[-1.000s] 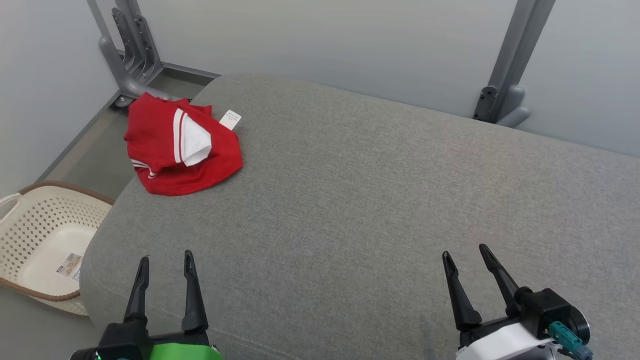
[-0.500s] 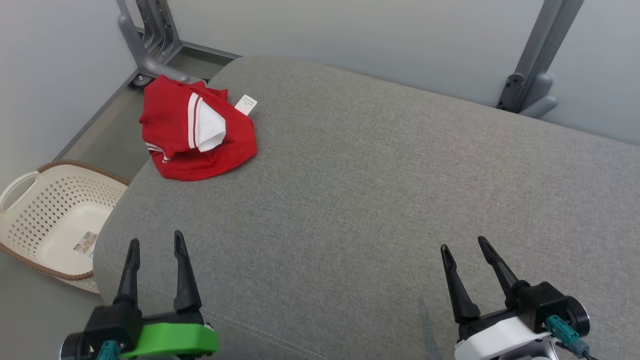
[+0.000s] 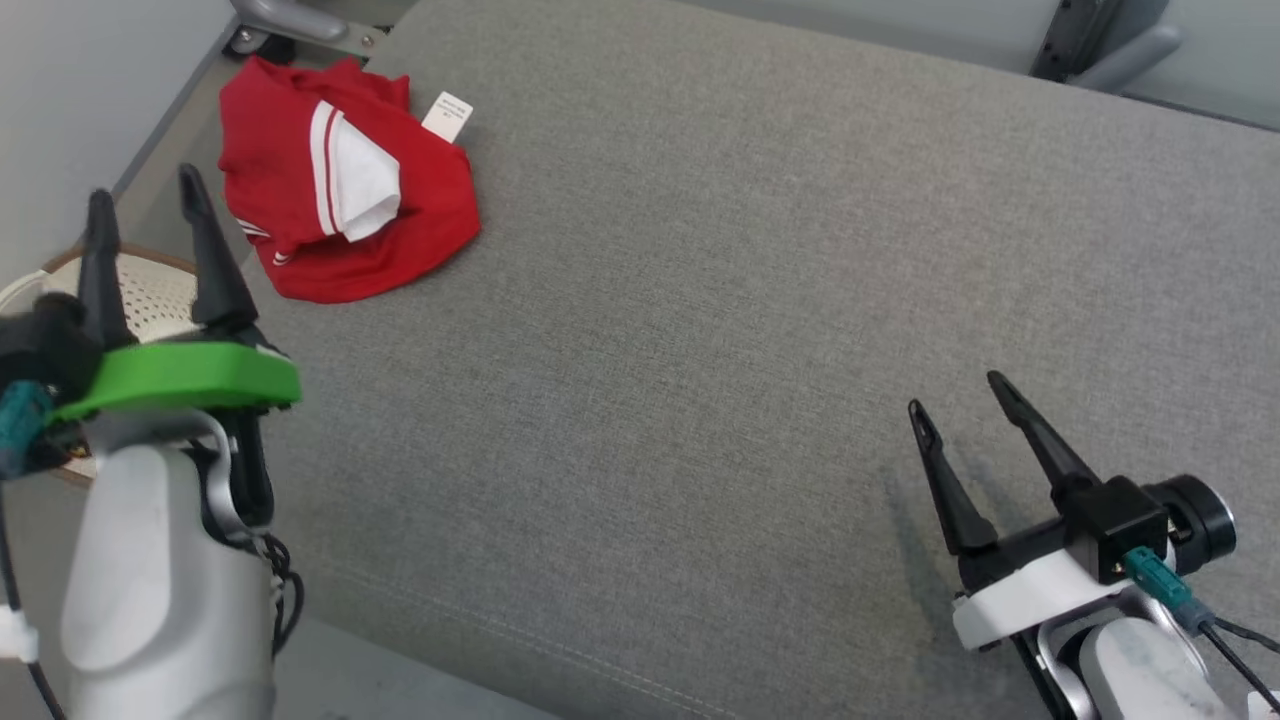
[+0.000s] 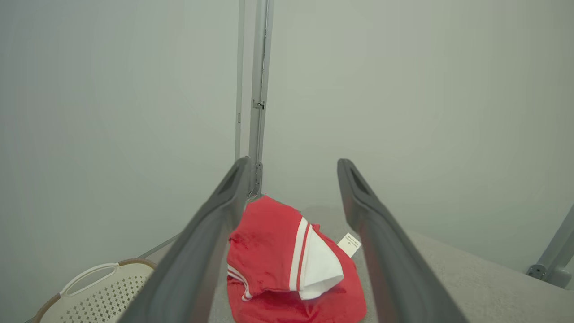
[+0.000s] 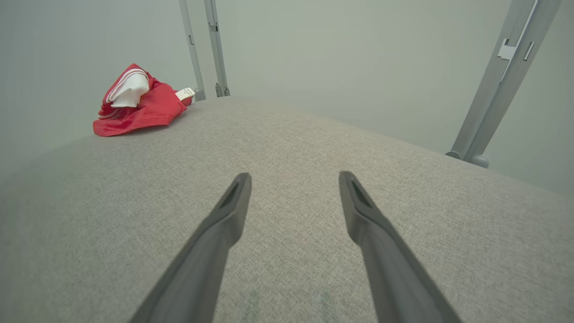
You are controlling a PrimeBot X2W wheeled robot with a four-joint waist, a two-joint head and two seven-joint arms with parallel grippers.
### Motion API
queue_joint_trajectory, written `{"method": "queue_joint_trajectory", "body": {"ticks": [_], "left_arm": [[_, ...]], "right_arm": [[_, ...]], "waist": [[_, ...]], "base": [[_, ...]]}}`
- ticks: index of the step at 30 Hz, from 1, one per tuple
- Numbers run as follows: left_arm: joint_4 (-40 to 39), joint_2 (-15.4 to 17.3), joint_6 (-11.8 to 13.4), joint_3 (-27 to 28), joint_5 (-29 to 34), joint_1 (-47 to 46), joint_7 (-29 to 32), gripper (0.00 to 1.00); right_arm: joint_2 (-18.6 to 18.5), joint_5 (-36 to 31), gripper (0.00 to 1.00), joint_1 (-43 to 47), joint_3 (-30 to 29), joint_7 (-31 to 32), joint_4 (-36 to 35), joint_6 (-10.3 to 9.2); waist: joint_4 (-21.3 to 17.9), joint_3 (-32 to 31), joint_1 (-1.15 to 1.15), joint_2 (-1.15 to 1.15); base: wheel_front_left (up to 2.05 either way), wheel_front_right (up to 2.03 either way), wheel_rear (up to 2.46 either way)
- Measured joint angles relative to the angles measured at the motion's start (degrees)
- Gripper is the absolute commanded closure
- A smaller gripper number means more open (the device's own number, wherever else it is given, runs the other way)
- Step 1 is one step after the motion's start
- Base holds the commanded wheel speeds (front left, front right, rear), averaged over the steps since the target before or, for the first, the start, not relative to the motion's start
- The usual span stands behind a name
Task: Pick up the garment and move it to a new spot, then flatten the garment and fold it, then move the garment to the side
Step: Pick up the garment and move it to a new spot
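Observation:
A crumpled red garment point(image 3: 340, 215) with white stripes, a white sleeve and a small label lies at the far left corner of the grey cushioned surface point(image 3: 720, 300). My left gripper point(image 3: 143, 215) is raised at the left, open and empty, a short way in front of the garment. In the left wrist view the garment point(image 4: 278, 278) sits low between the spread fingers point(image 4: 210, 242), still some way ahead. My right gripper point(image 3: 960, 392) hovers open over the surface's near right part, far from the garment point(image 5: 134, 107), which shows at the upper left of the right wrist view.
A cream perforated basket point(image 3: 150, 290) sits on the floor left of the surface, partly behind my left gripper; it also shows as the basket point(image 4: 98, 296) in the left wrist view. Grey metal frame posts point(image 5: 502, 85) stand by the pale wall behind the surface.
The head camera has tilted down and shifted. My left arm has risen and moved forward toward the garment. The right gripper has lowered slightly. Both stay open; the garment lies as before.

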Motion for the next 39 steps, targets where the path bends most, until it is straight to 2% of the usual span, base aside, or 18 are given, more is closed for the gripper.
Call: {"method": "queue_joint_trajectory", "body": {"ticks": [2,3,7,11,19,25,32,33,34,39], "left_arm": [[6.2,1.3,-1.0,1.6,-1.2,-5.1,0.0,0.0],[6.2,1.3,-1.0,1.6,-1.2,-5.1,0.0,0.0],[17.6,3.7,-3.2,2.9,-4.3,-14.9,2.0,0.0],[26.8,5.8,-4.3,4.4,-7.4,-22.5,4.6,0.0],[40.5,9.4,-6.0,4.7,-10.9,-32.7,11.7,0.0],[48.0,11.4,-5.9,3.5,-10.7,-35.6,15.9,0.0],[52.4,12.5,-3.6,2.4,-9.9,-36.3,17.1,0.0],[52.6,12.5,-3.7,2.2,-9.9,-36.3,17.1,0.43],[52.8,12.4,-3.8,2.2,-9.9,-36.3,17.0,0.99],[53.5,12.3,-4.9,1.6,-10.1,-36.0,14.3,1.0]], "right_arm": [[-1.4,-0.1,0.0,-1.5,-0.1,0.0,-0.4,-0.01],[-1.4,-0.1,0.0,-1.5,-0.1,0.0,-0.4,-0.01],[-3.3,-0.3,0.0,-2.9,-1.1,0.0,-1.3,0.0],[-4.2,-0.4,0.0,-3.6,-1.6,0.0,-2.2,0.0],[-5.4,-0.6,0.0,-6.5,-1.5,0.0,-3.2,0.0],[-6.1,-0.7,0.0,-7.6,-2.2,-0.1,-4.0,0.0],[-5.4,-0.8,0.0,-8.5,-2.3,-0.2,-4.6,0.0],[-5.3,-0.7,0.0,-8.6,-2.3,-0.2,-4.6,0.0],[-5.2,-0.7,0.0,-8.7,-2.3,-0.2,-4.6,0.0],[-4.5,-0.5,0.0,-9.3,-2.4,-0.2,-3.7,0.0]], "waist": [[-0.5,2.0,0.0,0.0],[-0.5,2.0,0.0,0.0],[-1.8,5.7,0.0,0.0],[-3.2,8.8,0.0,0.0],[-5.9,14.7,0.01,0.0],[-7.9,18.2,0.01,0.0],[-9.9,20.2,0.0,0.0],[-10.1,20.3,0.0,0.0],[-10.2,20.4,0.0,0.0],[-10.3,19.8,0.0,0.0]], "base": [[0.0,0.0,0.0],[0.0,0.0,0.0],[0.0,0.0,0.0],[0.0,0.0,0.0],[0.0,0.0,0.0],[0.0,0.0,0.0],[0.0,0.0,0.0],[0.0,0.0,0.0],[0.0,0.0,0.0],[0.0,0.0,0.0]]}}
